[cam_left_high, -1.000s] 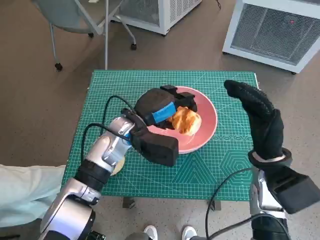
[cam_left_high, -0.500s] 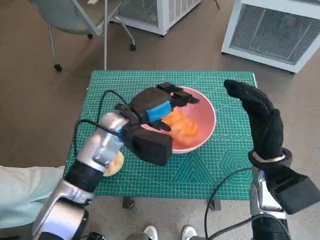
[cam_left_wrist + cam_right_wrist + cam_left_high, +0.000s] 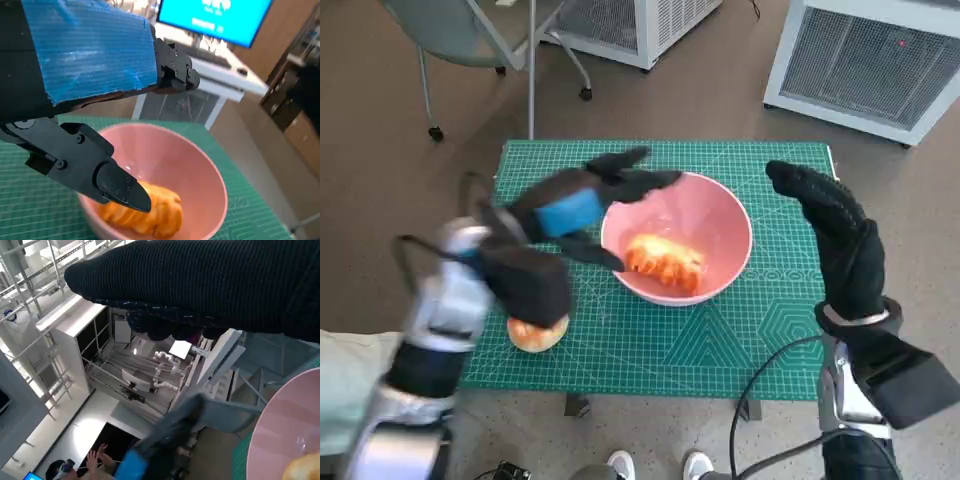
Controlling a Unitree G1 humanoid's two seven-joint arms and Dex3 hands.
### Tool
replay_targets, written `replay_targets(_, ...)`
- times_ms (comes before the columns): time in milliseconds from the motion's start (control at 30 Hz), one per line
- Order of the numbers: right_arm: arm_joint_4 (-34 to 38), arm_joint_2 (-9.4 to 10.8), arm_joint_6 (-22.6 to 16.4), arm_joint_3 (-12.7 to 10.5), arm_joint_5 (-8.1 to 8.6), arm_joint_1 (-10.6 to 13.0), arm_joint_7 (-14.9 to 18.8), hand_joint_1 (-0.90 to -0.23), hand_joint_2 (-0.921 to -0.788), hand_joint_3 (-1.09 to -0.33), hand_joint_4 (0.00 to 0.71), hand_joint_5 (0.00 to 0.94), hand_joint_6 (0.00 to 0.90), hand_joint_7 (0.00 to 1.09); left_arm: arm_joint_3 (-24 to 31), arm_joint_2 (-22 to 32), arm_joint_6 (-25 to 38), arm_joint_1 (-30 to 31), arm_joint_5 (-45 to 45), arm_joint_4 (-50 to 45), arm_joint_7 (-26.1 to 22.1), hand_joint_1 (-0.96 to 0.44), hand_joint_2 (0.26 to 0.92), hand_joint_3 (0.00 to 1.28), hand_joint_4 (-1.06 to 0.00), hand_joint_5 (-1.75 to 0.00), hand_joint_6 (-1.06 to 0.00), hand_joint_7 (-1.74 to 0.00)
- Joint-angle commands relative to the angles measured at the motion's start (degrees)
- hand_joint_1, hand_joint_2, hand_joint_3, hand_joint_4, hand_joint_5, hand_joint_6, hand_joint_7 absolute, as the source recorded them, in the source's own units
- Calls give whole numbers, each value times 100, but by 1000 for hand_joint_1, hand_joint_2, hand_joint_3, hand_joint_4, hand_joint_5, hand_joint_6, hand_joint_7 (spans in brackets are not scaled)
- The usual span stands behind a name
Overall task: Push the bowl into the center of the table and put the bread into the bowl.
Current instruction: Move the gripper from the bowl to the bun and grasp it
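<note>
The pink bowl (image 3: 720,215) stands near the middle of the green mat (image 3: 760,330), with an orange-brown bread (image 3: 663,257) lying inside it. My left hand (image 3: 582,205) hovers over the bowl's left rim, fingers spread and holding nothing, blurred by motion. In the left wrist view its black fingers (image 3: 112,180) hang just above the bread (image 3: 150,212) in the bowl (image 3: 200,165). My right hand (image 3: 835,240) stands raised and flat to the right of the bowl, apart from it. The right wrist view shows the glove (image 3: 210,285) and the bowl's edge (image 3: 285,425).
A second round bun (image 3: 537,333) lies on the mat near its front left corner, under my left forearm. A wheeled chair (image 3: 470,40) and white units (image 3: 870,60) stand beyond the table. A pale trouser leg and shoes (image 3: 620,465) show at the near edge.
My left hand has let go of the bread and drawn back to the left, fingers spreading. The bread now lies loose in the bowl. The right hand has stayed put.
</note>
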Motion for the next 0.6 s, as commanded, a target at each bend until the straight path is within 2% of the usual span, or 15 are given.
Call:
replay_targets(33, -52, 10, 118, 18, 47, 152, 14, -692, -921, -779, 136, 0, -1, 432, 465, 581, 415, 428, -344, -554, -407, -387, 755, 0, -5, -2, -213, 0)
replay_targets(300, -85, 1, 186, -8, 148, 163, 36, -691, -921, -779, 137, 1, -1, 431, 854, 1437, 912, 975, -428, -1046, -976, -366, 740, 0, -9, -2, -208, 0)
replay_targets(600, -3, -5, 218, -24, 240, 107, 90, -677, -921, -777, 138, 1, -1, 431, 1048, 1668, 714, 1404, -1174, -756, -1637, -307, 719, 0, -30, -7, -221, -7)
